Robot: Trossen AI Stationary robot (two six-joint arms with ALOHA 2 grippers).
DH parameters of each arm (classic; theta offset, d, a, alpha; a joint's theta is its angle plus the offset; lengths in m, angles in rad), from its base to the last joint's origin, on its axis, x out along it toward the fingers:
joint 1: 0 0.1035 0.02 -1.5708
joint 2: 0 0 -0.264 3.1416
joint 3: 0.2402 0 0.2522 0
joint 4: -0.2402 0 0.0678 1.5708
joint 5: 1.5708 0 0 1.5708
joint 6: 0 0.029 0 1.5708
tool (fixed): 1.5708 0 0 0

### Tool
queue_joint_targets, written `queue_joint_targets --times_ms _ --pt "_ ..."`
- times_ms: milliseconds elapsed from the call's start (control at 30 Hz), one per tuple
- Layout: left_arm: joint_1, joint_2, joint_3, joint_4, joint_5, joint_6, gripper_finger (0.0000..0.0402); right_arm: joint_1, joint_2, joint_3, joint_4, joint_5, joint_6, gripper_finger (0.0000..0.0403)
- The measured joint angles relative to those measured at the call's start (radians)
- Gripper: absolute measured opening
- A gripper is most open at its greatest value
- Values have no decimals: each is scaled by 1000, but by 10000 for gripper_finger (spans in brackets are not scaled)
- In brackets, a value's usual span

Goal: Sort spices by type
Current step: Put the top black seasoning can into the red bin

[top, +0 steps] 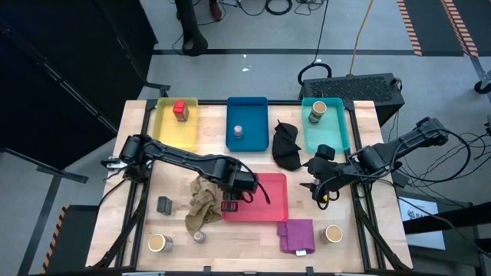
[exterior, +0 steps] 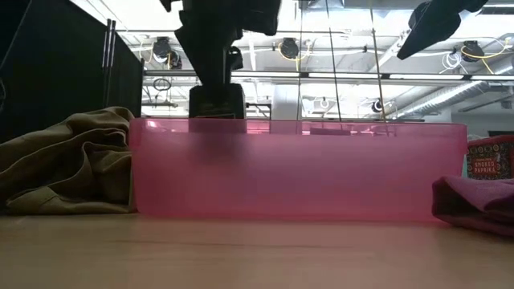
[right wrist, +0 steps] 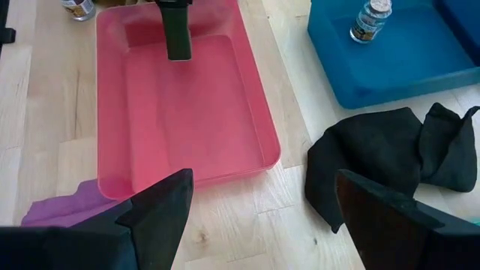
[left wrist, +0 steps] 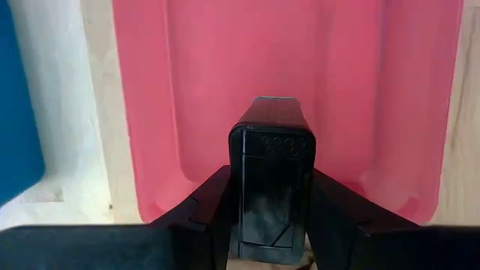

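Note:
My left gripper [top: 230, 203] is shut on a dark grey rectangular tin [left wrist: 271, 180] above the left end of the pink tray [top: 268, 207]. The right wrist view shows the tin [right wrist: 178, 34] hanging over the tray floor. My right gripper [top: 322, 188] stands open to the right of the pink tray, with nothing between its fingers. A red cube [top: 180, 110] sits in the yellow tray [top: 165, 134]. A silver tin [top: 238, 132] is in the blue tray [top: 257, 115], and a tan jar [top: 317, 113] is in the teal tray [top: 337, 138]. My left gripper pinches the dark grey tin by its two long sides [left wrist: 244, 195] between its two fingers. The fingers come from above and point steeply down, lying along the tin. The tin hangs upright below them, its free end [left wrist: 274, 105] clear above the pink tray's floor.
Loose on the table are another dark grey tin [top: 164, 205], two tan jars [top: 159, 243] [top: 334, 233] and a silver tin [top: 199, 237]. A beige cloth [top: 201, 203] lies left of the pink tray, a purple cloth [top: 296, 235] below it and a black cloth [top: 288, 146] above it. A red tin [exterior: 490, 156] stands behind the purple cloth.

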State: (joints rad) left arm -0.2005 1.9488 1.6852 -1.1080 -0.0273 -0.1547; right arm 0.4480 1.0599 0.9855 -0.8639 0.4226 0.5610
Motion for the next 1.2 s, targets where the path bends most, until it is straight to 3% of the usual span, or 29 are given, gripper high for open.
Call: queue_joint_targets --times_ms 367,1200 --pt "58 46 38 0 -1 4 131 0 0 0 7 1 0 310" --pt "36 78 26 -28 -82 0 131 0 0 0 14 23 -1 310"
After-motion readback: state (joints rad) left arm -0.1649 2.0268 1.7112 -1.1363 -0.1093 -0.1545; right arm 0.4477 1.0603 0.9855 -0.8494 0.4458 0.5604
